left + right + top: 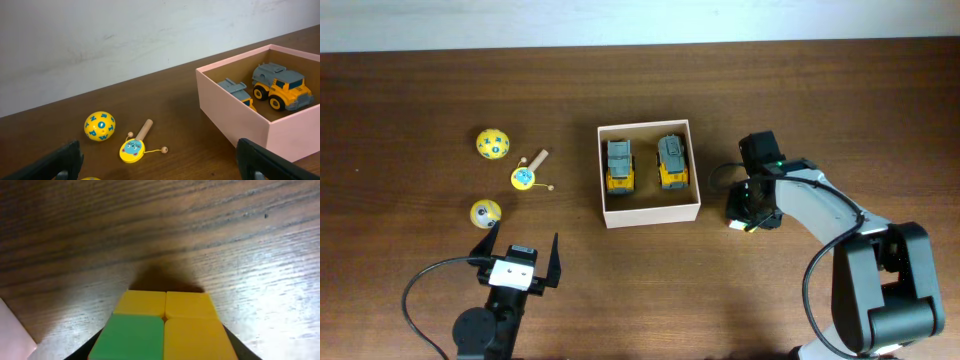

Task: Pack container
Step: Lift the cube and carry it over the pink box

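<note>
Right gripper [750, 215] closed on a cube [165, 327]; left gripper [523, 240] open.
Two trucks [620, 166] are packed in the container [650, 214]; three toys [525, 178] are left at its nine o'clock.

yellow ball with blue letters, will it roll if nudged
Probably: the yellow ball looks round and sits free on the wooden table, nothing touching it. It seems small and likely light, so a slight bump could send it off. Its smooth curved shell may slip in a pinch.
</note>
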Robot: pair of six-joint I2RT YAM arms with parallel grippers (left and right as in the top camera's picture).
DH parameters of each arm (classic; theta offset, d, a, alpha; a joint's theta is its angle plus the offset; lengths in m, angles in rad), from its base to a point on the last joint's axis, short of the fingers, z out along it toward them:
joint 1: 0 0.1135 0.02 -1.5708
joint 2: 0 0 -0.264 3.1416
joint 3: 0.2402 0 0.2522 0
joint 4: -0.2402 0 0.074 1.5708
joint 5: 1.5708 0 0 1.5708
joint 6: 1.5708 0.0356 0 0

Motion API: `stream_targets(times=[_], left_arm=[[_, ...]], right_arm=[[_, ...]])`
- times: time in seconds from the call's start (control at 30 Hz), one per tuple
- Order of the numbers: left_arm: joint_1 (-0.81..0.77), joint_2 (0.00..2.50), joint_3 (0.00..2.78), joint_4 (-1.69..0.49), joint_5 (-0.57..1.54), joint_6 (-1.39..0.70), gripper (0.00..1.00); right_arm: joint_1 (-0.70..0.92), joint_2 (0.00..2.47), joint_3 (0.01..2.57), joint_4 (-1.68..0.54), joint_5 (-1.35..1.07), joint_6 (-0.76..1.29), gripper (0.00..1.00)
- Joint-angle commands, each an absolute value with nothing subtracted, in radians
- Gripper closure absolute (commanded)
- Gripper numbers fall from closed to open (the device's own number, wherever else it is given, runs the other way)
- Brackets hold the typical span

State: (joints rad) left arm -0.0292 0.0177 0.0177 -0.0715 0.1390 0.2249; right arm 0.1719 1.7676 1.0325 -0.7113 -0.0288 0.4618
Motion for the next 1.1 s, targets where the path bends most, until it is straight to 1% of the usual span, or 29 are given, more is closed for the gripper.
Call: stream_targets(times=[0.0, 0.4, 0.5, 0.63, 0.77, 0.93, 1.07], left_arm=[[-0.023, 0.017, 0.012, -0.073, 0.135, 0.240, 0.01], [-0.023, 0.017, 0.012, -0.073, 0.135, 0.240, 0.01], [-0.023, 0.017, 0.012, -0.073, 0.135, 0.240, 0.01], [-0.023, 0.017, 0.012, -0.073, 0.135, 0.240, 0.01], [-0.023, 0.017, 0.012, -0.073, 0.135, 0.240, 0.01], [-0.023, 0.017, 0.012, -0.073, 0.135, 0.240, 0.01], [-0.023, 0.017, 0.012, -0.073, 0.135, 0.240, 0.01]], right_arm=[[0.178, 1.773, 1.118, -0.743, -0.053, 0.422, 0.54], [0.179, 1.772, 1.511, -1.022, -0.057, 0.285, 0.54], [0.180, 1.772, 1.603, -1.064, -0.105, 0.238, 0.54], [0.211, 1.772, 1.661, -1.070, -0.161, 0.214, 0.54], [0.288, 1.772, 1.666, -1.044, -0.166, 0.214, 0.54], [0.429, 1.773, 1.666, -0.970, -0.158, 0.219, 0.54], [0.535, 1.777, 1.661, -0.906, -0.030, 0.294, 0.53]])
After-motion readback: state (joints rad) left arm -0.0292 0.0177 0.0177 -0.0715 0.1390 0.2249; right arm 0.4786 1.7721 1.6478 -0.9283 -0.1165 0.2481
